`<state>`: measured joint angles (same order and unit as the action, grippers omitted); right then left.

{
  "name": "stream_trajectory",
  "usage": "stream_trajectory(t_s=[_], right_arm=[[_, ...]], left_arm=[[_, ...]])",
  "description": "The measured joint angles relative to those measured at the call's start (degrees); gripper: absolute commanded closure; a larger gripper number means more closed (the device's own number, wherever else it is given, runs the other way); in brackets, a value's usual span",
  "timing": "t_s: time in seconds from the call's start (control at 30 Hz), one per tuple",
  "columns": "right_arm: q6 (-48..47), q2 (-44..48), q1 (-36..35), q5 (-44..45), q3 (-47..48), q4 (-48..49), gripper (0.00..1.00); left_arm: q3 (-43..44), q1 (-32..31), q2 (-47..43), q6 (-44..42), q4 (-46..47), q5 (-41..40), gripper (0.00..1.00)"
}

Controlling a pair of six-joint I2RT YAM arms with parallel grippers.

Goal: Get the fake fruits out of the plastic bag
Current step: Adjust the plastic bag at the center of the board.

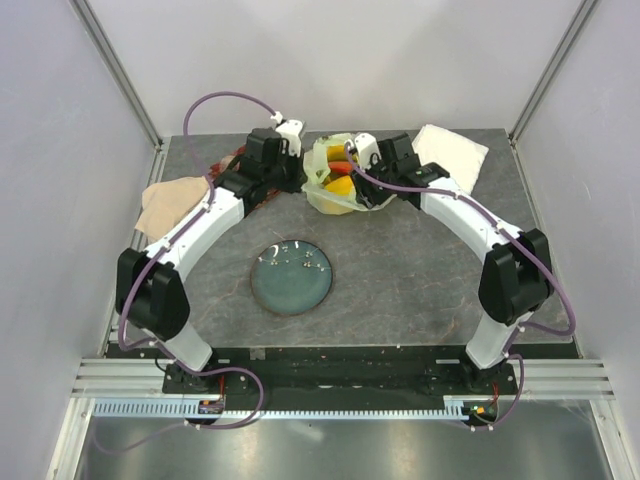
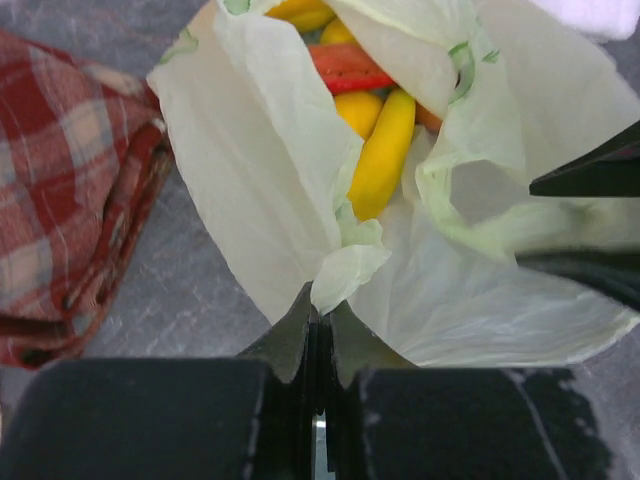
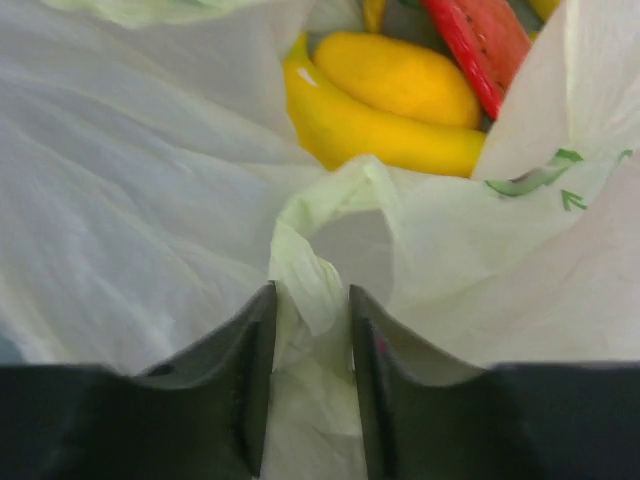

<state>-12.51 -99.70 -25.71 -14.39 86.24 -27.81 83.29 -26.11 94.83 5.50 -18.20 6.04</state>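
Two grippers meet at the plastic bag (image 1: 330, 200), which sits at the far middle of the table (image 1: 400, 270), well beyond the round dark plate (image 1: 256, 285). The left gripper (image 2: 318, 318) is closed, fingertips pressed together with a fold of the bag's near rim caught at the tips. The right gripper (image 3: 310, 330) has its fingers parted on either side of a crumpled loop of bag film (the film fills the gap but is not pinched flat).

All the fake fruits are inside the bag, whose mouth gapes open. From the left wrist view, a yellow banana (image 2: 383, 150) lies lengthwise down the middle. A rounder yellow fruit (image 2: 360, 108) is just behind it, and a red watermelon slice (image 2: 345, 65) lies across above that. A sliver of something orange (image 2: 428, 118) shows beside the banana, too hidden to name. The right wrist view shows the same heap from the other side.

To the left of the bag lies a red checked cloth (image 2: 70, 190), close to it. A white towel (image 1: 450, 152) rests at the far right corner, and a tan cloth (image 1: 170, 205) sits at the left edge.
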Motion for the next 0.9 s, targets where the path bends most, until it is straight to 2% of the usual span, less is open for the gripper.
stream_trajectory(t_s=[0.03,0.17,0.27,0.4,0.5,0.6,0.63,0.7,0.8,0.9], right_arm=[[0.0,-0.6,-0.2,2.1,-0.3,0.0,1.0],[0.5,-0.6,0.2,12.7,-4.5,0.9,1.0],[2.3,0.3,3.3,16.4,-7.6,1.4,1.0],[6.1,5.6,13.1,16.4,-12.5,1.2,1.0],[7.2,12.3,16.2,14.7,-16.8,0.2,1.0],[7.2,17.5,16.0,13.0,-20.0,-1.8,0.89],[7.2,18.5,16.0,12.6,-20.2,-2.7,0.78],[6.9,19.4,16.0,12.2,-19.9,-3.8,0.69],[5.8,19.3,16.5,10.9,-16.1,-6.8,0.45],[4.1,19.2,15.9,8.1,-8.5,-8.3,0.4]], left_arm=[[-1.1,0.0,-0.6,0.4,0.0,0.0,0.98],[-7.2,0.0,-3.7,2.5,0.0,0.0,0.98],[-11.3,0.0,-5.5,3.7,0.2,0.3,0.99],[-16.6,-0.5,-8.3,4.4,1.0,2.3,0.98],[-19.8,-2.1,-10.3,4.5,2.8,5.9,0.98],[-23.1,-2.2,-13.6,4.5,3.1,7.9,0.98],[-23.9,-2.1,-14.7,4.5,3.2,8.4,0.98],[-24.9,-2.1,-16.5,4.2,2.8,9.1,0.98],[-25.1,-1.3,-18.4,3.3,1.1,9.1,0.98],[-25.1,-0.6,-19.4,2.2,0.1,9.1,0.98]])
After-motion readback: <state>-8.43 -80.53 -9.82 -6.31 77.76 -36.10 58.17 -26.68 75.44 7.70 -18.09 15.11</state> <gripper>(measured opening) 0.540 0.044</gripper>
